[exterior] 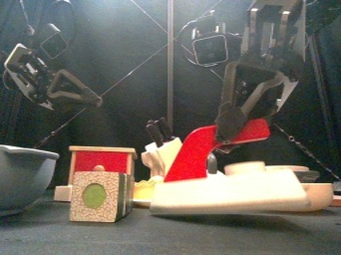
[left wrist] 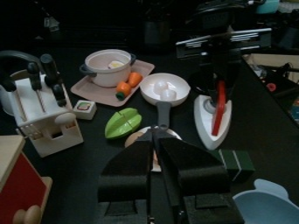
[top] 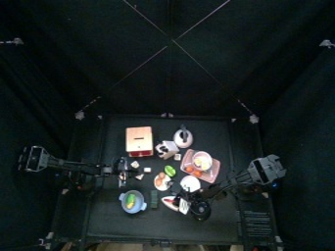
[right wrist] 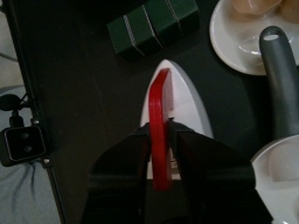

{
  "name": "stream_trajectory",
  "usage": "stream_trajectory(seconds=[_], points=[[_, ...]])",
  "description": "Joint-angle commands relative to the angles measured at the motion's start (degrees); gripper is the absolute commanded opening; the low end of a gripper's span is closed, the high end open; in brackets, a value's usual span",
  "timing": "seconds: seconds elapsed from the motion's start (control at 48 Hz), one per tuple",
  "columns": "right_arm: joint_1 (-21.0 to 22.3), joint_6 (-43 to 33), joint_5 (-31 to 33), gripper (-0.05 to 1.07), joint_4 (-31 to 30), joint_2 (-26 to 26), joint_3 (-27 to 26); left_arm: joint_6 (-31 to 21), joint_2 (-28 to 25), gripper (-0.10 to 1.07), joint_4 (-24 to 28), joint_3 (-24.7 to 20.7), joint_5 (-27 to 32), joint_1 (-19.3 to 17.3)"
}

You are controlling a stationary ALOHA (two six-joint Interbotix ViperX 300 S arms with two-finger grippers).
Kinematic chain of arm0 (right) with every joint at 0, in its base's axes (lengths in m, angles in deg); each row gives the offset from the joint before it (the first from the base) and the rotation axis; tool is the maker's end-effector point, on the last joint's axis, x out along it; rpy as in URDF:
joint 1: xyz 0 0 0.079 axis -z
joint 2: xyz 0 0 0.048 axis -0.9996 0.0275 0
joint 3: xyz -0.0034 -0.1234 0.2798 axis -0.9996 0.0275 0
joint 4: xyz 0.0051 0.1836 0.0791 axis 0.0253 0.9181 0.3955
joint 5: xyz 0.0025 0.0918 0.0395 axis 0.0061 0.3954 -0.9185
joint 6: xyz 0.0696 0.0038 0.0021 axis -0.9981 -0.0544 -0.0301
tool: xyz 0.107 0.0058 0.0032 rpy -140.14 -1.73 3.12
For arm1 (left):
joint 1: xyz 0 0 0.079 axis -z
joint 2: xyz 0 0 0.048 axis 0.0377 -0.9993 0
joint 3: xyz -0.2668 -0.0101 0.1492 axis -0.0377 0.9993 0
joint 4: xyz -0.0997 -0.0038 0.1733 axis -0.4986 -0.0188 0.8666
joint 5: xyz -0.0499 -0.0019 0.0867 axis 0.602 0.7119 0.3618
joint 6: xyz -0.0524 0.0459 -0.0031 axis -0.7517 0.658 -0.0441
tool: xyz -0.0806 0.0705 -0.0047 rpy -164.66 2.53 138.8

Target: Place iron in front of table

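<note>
On the small black table (top: 105, 147), the left gripper (left wrist: 156, 166) hangs low over the left side, its two jaws pressed together and holding nothing. Just beyond it in the left wrist view lie a green leaf-shaped piece (left wrist: 122, 124) and a small white pan with a grey handle, with a pink tray (left wrist: 100, 89) behind carrying a white pot (left wrist: 114, 63) and an orange carrot (left wrist: 128, 84); a white knife block (left wrist: 33, 103) with black handles stands to one side. In the front view a grey bowl (exterior: 24, 176) sits at the far left edge, beside a small red-and-tan box (exterior: 102, 159) and a tan block with a green disc (exterior: 98, 194) on its face. To the right of centre is the iron (exterior: 226, 184), white-bodied with a red handle (right wrist: 158, 122), held tilted just above the table; a dark green block (right wrist: 155, 26) lies just off its pointed tip and a white dish (right wrist: 251, 35) sits nearby. At right, the right gripper (right wrist: 166, 153) reaches down from above and pinches the red handle between its jaws, as the right wrist view shows plainly, with the iron's soleplate tilted above the black surface.
</note>
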Motion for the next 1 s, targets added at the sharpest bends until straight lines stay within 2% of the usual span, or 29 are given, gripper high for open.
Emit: stream_trajectory(seconds=[0.0, 0.104, 0.979], points=[[0.00, 0.09, 0.09, 0.77, -0.09, -0.88, -1.67, 0.09, 0.09, 0.49, 0.18, -1.32, -0.35, 0.18], [-0.18, 0.09, 0.70, 0.80, -0.09, -1.14, -1.93, 0.09, 0.09, 0.49, 0.18, -1.23, -0.35, 0.18], [-0.09, 0.18, 9.84, 0.80, 0.18, -3.25, -3.60, 0.09, 0.09, 0.49, 0.09, -0.97, -0.18, 0.00]])
